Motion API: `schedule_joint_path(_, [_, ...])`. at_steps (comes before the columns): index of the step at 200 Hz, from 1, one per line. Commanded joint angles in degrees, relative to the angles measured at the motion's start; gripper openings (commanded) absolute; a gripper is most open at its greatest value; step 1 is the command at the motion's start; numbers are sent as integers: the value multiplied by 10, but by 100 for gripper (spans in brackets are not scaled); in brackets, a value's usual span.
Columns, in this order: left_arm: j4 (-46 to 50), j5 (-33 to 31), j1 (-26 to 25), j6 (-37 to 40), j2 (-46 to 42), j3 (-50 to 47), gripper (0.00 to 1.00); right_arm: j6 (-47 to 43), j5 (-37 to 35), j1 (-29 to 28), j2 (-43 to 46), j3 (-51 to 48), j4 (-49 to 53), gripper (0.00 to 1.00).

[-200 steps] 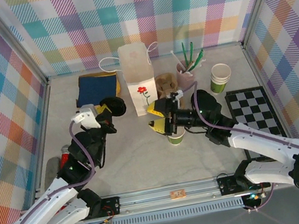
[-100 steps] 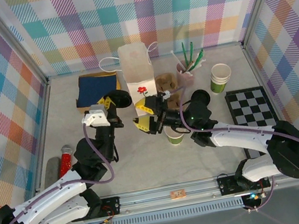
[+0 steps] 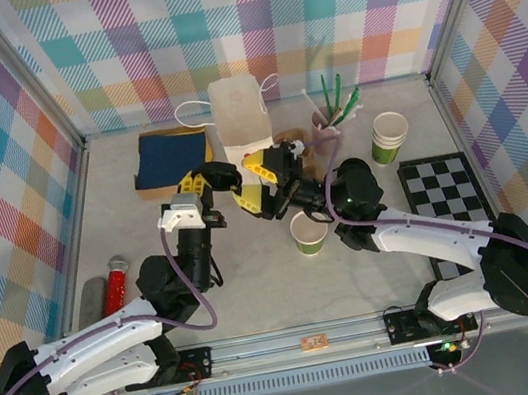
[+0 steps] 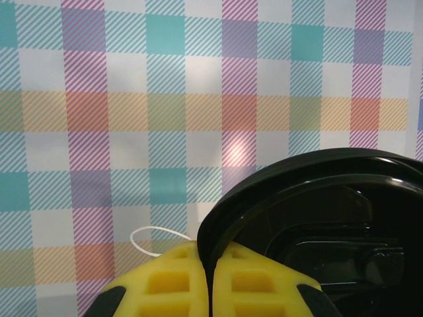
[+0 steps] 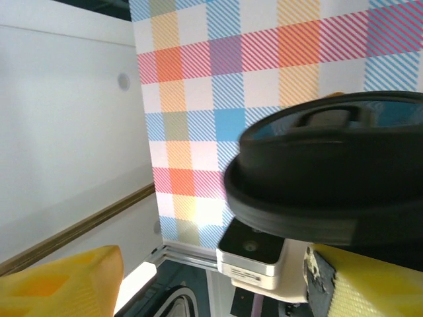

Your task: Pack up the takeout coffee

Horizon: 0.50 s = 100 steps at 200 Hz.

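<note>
The takeout coffee is in two parts. Its green paper cup [image 3: 309, 234] stands upright on the table with the top open. Its round black lid [image 3: 221, 176] hangs in the air in front of the white paper bag [image 3: 240, 125], on edge. My left gripper [image 3: 202, 179] is shut on the lid's rim. In the left wrist view the yellow fingertips [image 4: 165, 281] pinch the lid [image 4: 317, 224] on its left edge. My right gripper [image 3: 250, 184] is open just right of the lid, up and left of the cup. In the right wrist view the lid [image 5: 330, 178] sits above the right finger [image 5: 373, 287].
A blue cloth on a board [image 3: 172, 157] lies at the back left. A pink pot of green and white sticks [image 3: 327, 126] and a second lidless green cup [image 3: 389, 137] stand at the back right. A checkered mat [image 3: 446, 192] lies right, a red tool [image 3: 115, 286] left.
My right gripper has left the cup and moved up and left to the lid, its jaws narrowing a little. My left arm has carried the lid slightly right, toward the bag.
</note>
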State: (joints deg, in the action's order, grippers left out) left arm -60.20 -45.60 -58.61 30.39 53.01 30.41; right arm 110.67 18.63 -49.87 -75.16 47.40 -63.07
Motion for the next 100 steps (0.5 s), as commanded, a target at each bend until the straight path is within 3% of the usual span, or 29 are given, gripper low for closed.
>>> schedule_joint_path(1, [-70, -8, -7, 29, -4, -6, 1, 8, -1, 3, 7, 9, -23, 70])
schedule_joint_path(73, [-120, 7, -20, 77, 11, -11, 0, 53, -18, 2, -14, -3, -49, 64])
schedule_joint_path(100, [-121, 14, -21, 84, 17, -5, 0, 78, -12, 2, -6, 6, 36, 61])
